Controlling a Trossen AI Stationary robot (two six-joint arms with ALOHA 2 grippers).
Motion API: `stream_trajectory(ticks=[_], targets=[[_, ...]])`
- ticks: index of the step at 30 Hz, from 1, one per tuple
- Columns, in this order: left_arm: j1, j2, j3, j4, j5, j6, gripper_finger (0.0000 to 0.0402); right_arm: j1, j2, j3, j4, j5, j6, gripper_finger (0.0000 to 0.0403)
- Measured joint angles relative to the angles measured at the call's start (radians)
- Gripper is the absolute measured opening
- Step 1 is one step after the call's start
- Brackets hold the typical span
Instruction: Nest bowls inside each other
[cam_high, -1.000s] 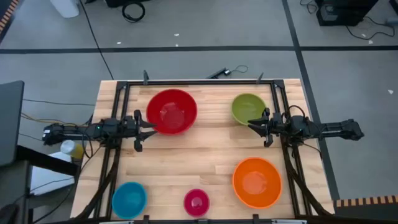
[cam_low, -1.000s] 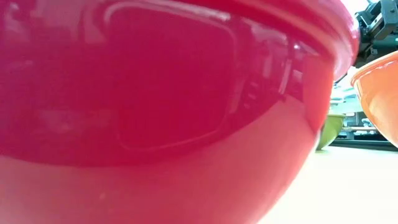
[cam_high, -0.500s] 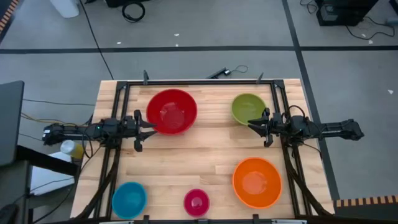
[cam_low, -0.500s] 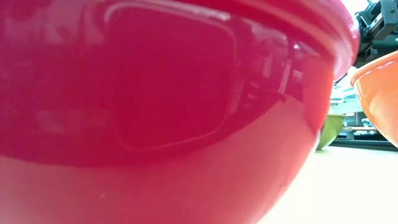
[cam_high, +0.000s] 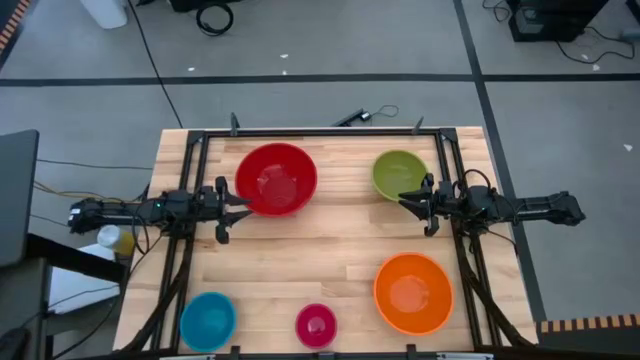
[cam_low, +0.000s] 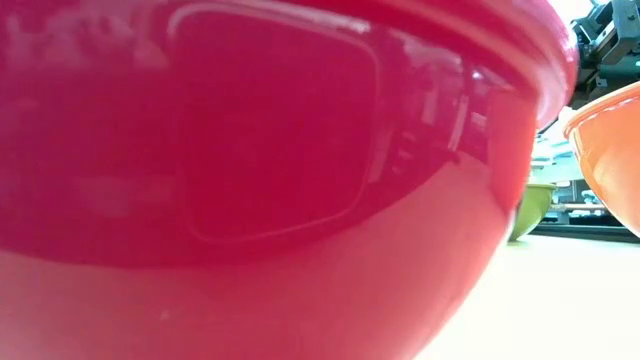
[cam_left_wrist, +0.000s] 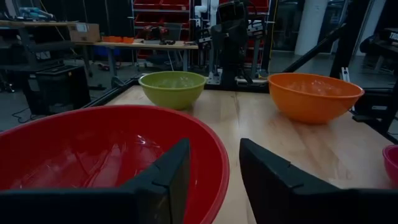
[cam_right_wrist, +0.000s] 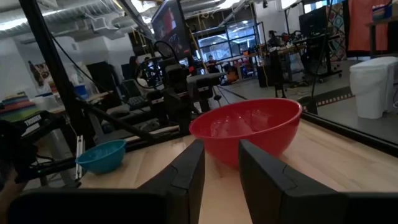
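Five bowls stand apart on their bases on the wooden table. The red bowl (cam_high: 276, 179) is far left and the olive green bowl (cam_high: 399, 174) far right. The orange bowl (cam_high: 412, 292) is near right, the blue bowl (cam_high: 208, 320) near left, and the magenta-pink bowl (cam_high: 316, 324) sits at the near edge, filling the low view (cam_low: 250, 200). My left gripper (cam_high: 243, 205) (cam_left_wrist: 214, 168) is level and open over the red bowl's left rim. My right gripper (cam_high: 404, 198) (cam_right_wrist: 222, 163) is level and open by the green bowl's near rim. Nothing is between either gripper's fingers.
A black frame rail (cam_high: 325, 132) runs along the table's far edge and down both sides by the arm bases. Bare wood (cam_high: 320, 250) lies in the middle between the far and near bowls. A dark screen (cam_high: 15, 195) stands off the table's left.
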Motion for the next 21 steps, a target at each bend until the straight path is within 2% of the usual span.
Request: stream_trajectory(ticks=[13, 18, 21], targets=[[0.0, 0.0, 0.0, 0.046, -0.003, 0.004, 0.0142, 0.0, 0.0, 0.0, 0.0, 0.0, -0.002, 0.0106], [0.0, 0.0, 0.0, 0.049, -0.003, -0.002, 0.0142, -0.002, 0.0, 0.0, 0.046, 0.081, -0.194, 0.0106], [0.0, 0.0, 0.0, 0.065, -0.002, -0.047, 0.0142, -0.002, 0.0, 0.0, 0.089, 0.104, -0.231, 0.0106]])
